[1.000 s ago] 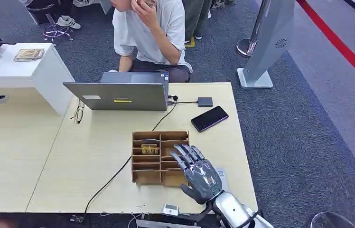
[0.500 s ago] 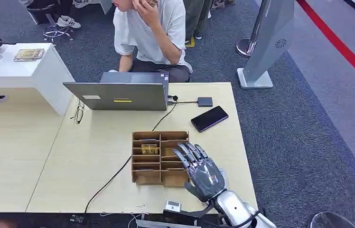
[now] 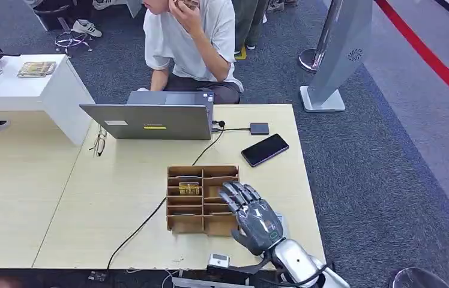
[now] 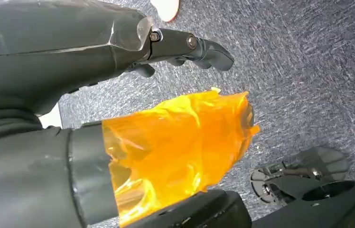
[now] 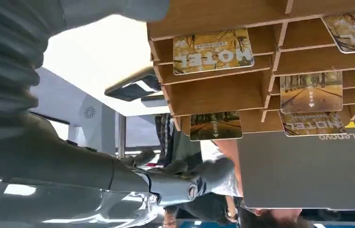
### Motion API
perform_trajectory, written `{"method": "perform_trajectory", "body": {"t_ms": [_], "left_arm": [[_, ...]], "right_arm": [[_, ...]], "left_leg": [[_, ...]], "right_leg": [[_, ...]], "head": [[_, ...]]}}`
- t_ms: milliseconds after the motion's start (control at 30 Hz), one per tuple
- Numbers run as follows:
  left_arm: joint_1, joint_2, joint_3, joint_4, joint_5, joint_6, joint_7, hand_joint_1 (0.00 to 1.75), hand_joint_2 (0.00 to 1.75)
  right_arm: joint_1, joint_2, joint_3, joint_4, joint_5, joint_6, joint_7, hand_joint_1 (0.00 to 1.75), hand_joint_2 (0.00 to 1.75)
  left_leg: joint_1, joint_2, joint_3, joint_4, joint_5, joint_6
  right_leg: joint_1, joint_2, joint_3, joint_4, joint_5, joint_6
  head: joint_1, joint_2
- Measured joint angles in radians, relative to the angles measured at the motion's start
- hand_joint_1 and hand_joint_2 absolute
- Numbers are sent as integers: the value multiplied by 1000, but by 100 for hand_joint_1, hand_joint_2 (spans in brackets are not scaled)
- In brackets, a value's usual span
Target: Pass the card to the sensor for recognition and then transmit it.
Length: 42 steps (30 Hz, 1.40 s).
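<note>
Several cards [image 5: 213, 51] are seen standing in the rack [image 3: 177, 223] on the table [image 3: 120, 198]. The right hand [image 3: 254, 217] hovers over the rack's right side, fingers spread, nothing held. Cards are judged thin, light, stiff, slick; best pinched by the exposed edge.

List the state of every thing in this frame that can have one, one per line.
right hand: fingers spread, over the rack's right side, holding nothing.
left hand: hanging over carpet, holding nothing.
card rack: upright on the table, cards in several slots.
hotel card: seated in its slot.
laptop: lid open.
phone: flat, screen dark.
</note>
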State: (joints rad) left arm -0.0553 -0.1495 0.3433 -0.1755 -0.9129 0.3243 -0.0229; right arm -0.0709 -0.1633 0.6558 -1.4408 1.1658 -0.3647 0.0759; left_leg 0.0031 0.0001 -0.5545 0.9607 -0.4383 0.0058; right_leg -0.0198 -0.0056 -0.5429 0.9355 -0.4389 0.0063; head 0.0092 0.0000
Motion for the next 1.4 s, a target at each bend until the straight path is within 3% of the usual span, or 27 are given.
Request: {"method": "perform_trajectory", "body": {"t_ms": [67,100,133,333,400,1033,1267,1400], "left_arm": [[0,0,0,0,-2,0,0,0,0],[0,0,0,0,-3,0,0,0,0],[0,0,0,0,-3,0,0,0,0],[-1,0,0,0,-6,-1,0,0,0],[-2,0,0,0,-8,-2,0,0,0],[-1,0,-2,0,-20,0,-6,0,0],[-1,0,-3,0,-21,0,-5,0,0],[-10,-2,-3,0,-26,-12,35,0,0]], "right_arm": [[-4,2,1,0,-2,2,-3,73,175],[-5,3,1,0,-6,2,-5,72,175],[-7,4,2,0,-8,3,-5,80,175],[-17,12,6,2,-14,7,-9,56,175],[-21,16,7,3,-14,9,-10,65,175],[-31,23,21,64,-29,7,-28,40,175],[-32,24,23,81,-29,7,-28,42,175],[-44,32,24,90,-31,18,-23,42,175]], "left_leg": [[0,0,0,0,0,0],[0,0,0,0,0,0],[0,0,0,0,0,0],[0,0,0,0,0,0],[0,0,0,0,0,0],[0,0,0,0,0,0],[0,0,0,0,0,0],[0,0,0,0,0,0]], "right_leg": [[0,0,0,0,0,0],[0,0,0,0,0,0],[0,0,0,0,0,0],[0,0,0,0,0,0],[0,0,0,0,0,0],[0,0,0,0,0,0],[0,0,0,0,0,0],[0,0,0,0,0,0]], "head": [[0,0],[0,0],[0,0],[0,0],[0,0],[0,0],[0,0],[0,0]]}}
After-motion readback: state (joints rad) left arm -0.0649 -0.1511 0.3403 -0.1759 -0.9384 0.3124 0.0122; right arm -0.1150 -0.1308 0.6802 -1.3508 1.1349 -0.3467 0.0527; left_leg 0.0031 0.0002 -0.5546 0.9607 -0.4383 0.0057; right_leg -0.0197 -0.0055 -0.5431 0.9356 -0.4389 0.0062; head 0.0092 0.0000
